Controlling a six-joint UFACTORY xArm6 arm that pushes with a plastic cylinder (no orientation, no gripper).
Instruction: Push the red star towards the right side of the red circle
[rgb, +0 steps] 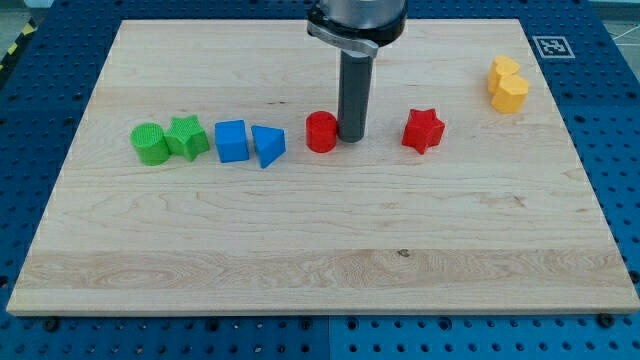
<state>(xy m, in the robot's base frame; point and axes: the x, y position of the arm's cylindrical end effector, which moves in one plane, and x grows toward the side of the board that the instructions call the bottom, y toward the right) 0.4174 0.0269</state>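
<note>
The red star (423, 130) lies on the wooden board right of centre. The red circle (321, 132) lies to its left, near the board's middle. My tip (351, 137) stands between them, right beside the red circle's right edge and clearly apart from the star, which is about 70 px to the tip's right. The dark rod rises from the tip to the arm at the view's top.
A green circle (150, 144) and green star (187, 137) touch at the left. A blue cube (231, 140) and blue triangle (267, 146) sit left of the red circle. Two yellow blocks (507, 84) sit at the top right. Board edge (320, 310) runs along the bottom.
</note>
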